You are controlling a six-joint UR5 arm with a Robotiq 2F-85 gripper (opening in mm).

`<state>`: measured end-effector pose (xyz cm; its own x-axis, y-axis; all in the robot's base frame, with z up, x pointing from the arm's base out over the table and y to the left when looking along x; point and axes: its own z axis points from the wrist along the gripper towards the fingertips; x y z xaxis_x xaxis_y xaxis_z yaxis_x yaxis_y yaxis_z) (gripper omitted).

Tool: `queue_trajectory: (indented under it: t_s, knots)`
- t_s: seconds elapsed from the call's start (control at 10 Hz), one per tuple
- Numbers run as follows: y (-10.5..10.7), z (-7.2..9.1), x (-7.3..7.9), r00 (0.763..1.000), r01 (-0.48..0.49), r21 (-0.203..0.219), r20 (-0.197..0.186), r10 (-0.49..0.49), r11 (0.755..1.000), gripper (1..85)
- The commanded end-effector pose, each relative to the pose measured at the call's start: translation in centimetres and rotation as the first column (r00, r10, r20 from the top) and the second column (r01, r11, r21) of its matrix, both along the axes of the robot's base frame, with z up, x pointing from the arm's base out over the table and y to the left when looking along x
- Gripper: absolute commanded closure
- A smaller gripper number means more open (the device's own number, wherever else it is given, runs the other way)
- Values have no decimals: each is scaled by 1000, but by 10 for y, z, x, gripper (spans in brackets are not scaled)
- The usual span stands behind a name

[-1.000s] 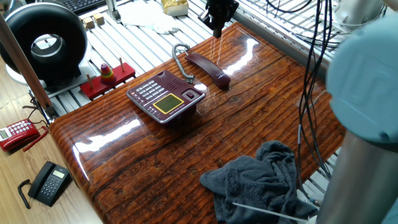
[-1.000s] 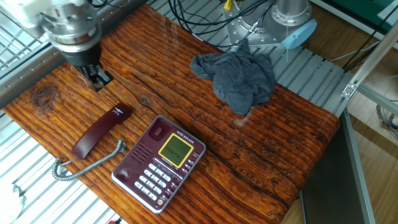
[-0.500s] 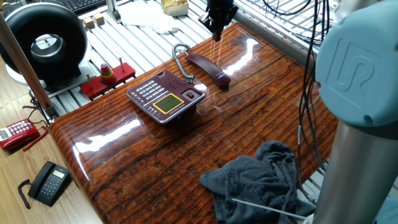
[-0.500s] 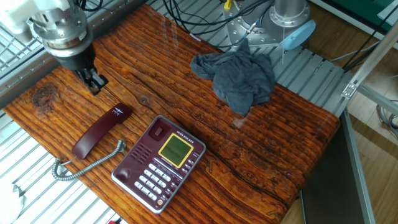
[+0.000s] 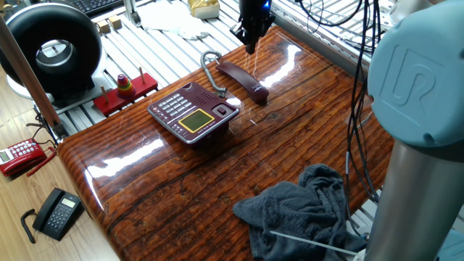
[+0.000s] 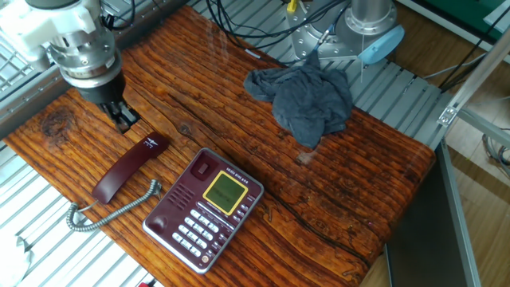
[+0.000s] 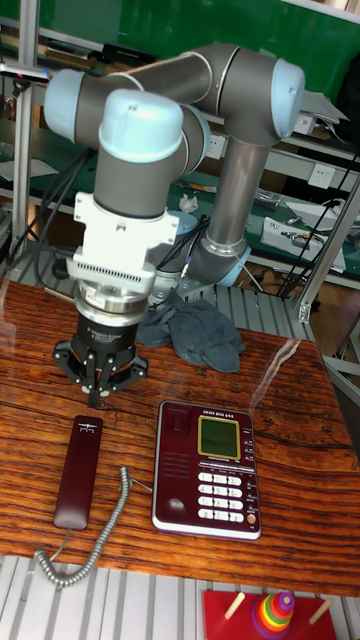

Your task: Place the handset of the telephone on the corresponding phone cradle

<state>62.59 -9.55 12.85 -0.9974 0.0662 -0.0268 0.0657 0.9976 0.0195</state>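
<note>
The gripper (image 7: 97, 397) hangs at middle left of the tall fixed view, pointing straight down. Its fingertips are drawn nearly together and have nothing between them. In the other fixed view the gripper (image 6: 123, 119) sits at upper left, clear of the wood.

The handset (image 7: 78, 471) lies flat on the table (image 6: 335, 191), just below the gripper in the tall view. Its near end almost meets the fingertips. In the other fixed view the handset (image 6: 130, 167) runs diagonally down and left from a spot just under the gripper. Its grey coiled cord (image 6: 107, 210) trails toward the lower left corner. From one fixed view the handset (image 5: 242, 79) lies right of the telephone (image 5: 193, 112), apart from it.

I'd say the step here is the reach for the grasp. To do it well, the jaws should spread wider than the receiver's narrow width. They should straddle its middle crosswise, not its end, so it lifts level. The cord looks slack, so it may drag.

The phone cradle (image 7: 177, 462) is the maroon strip along the telephone's (image 7: 208, 470) left edge, bare for now.
</note>
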Motion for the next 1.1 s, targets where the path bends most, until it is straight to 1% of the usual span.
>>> queue_trajectory:
  t_s: [0.0,0.2,0.3,0.4,0.5,0.6,0.7,0.8,0.9,1.0]
  knots:
    - [8,-7,1,1000,16,33,-4,-16,999,750]
    - [7,-9,4,1000,10,31,2,-10,999,700]
    - [6,-11,5,1000,-7,24,6,7,1000,650]
    - [3,-14,9,999,-39,15,18,39,999,600]
    - [4,-16,12,998,-54,17,26,54,998,510]
    - [5,-17,12,998,-54,20,26,54,998,493]
    - [1,-17,12,998,-59,6,25,59,998,470]
    - [-5,-17,14,997,-72,-19,30,73,997,420]
    - [-8,-18,15,996,-79,-32,35,80,996,380]
    - [-8,-18,16,996,-82,-30,37,83,996,343]
